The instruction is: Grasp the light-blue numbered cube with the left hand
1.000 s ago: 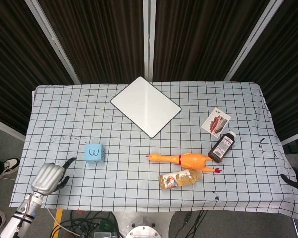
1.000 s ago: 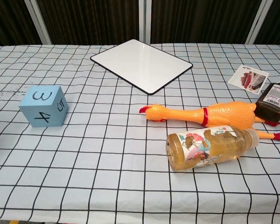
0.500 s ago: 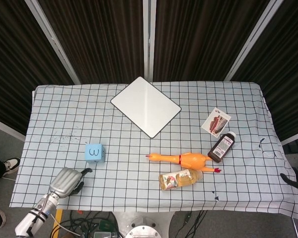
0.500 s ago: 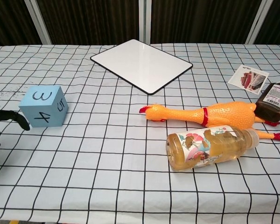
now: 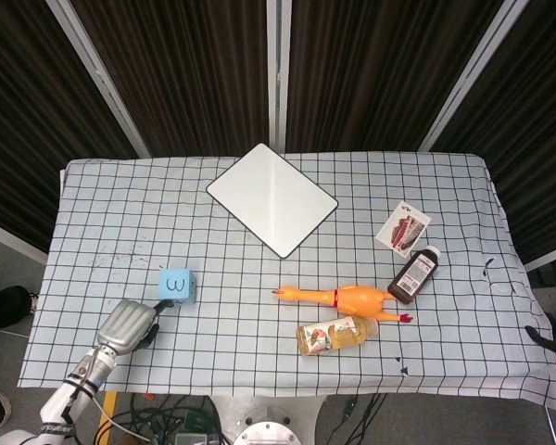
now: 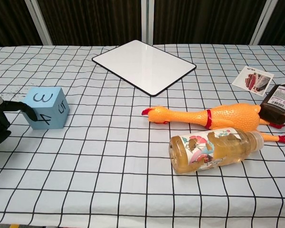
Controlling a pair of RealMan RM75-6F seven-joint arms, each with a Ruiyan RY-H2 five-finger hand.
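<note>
Already the left hand [image 6: 0,121] is held just beside the light-blue cube [image 6: 45,108] on the worktop [image 6: 133,190], fingers spread and empty, one fingertip at its near face. If pushed off-centre, the cube could be slid or turned away before being gripped.

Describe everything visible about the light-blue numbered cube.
The light-blue numbered cube looks matte and solid, with black handwritten digits: 3 on top, 4 and 5 on the two sides facing the chest camera. It sits flat and upright on the black-gridded white tablecloth, near the table's left front. A dark fingertip of the left hand reaches its near face; real contact is unclear.
</note>
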